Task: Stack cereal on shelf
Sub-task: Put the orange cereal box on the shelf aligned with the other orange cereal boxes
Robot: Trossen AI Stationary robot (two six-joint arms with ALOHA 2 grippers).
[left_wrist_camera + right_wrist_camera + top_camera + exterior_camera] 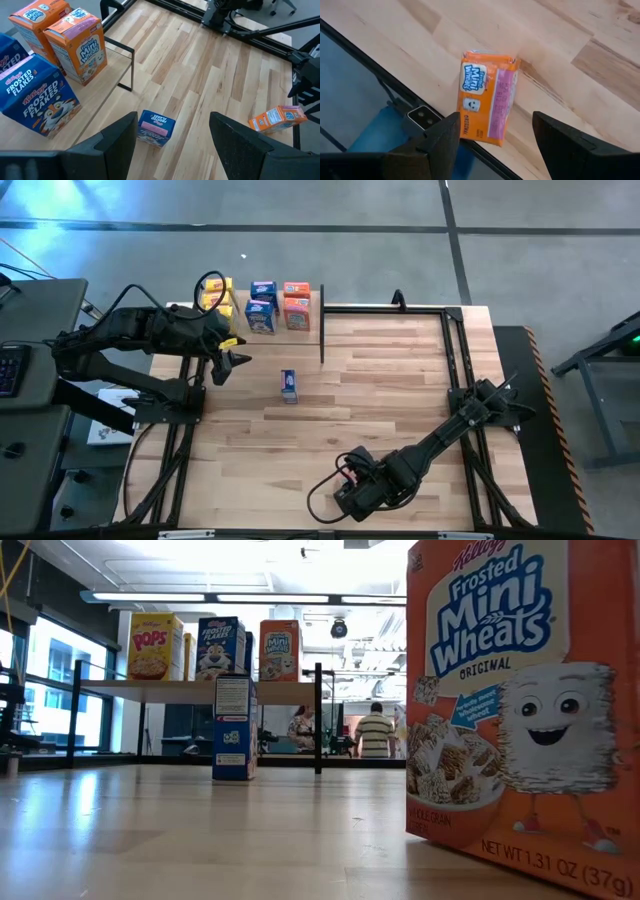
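The shelf [180,690] at the table's far left carries yellow [216,293], blue [262,306] and orange [296,305] cereal boxes, all upright. A lone blue box [289,385] stands on its base mid-table. My left gripper [236,363] hovers open in front of the shelf, above and left of that box [156,127]. An orange Mini-Wheats box [487,102] stands upright at the table's near edge [520,700]. My right gripper [492,145] hangs open over it, pointing steeply down, a finger on either side and clear of it.
A black shelf post [322,330] stands right of the stacked boxes. Black frame rails [455,350] run along the table's right and far sides. The orange box sits close to the drop at the near edge [415,95]. People show in the room beyond [375,732].
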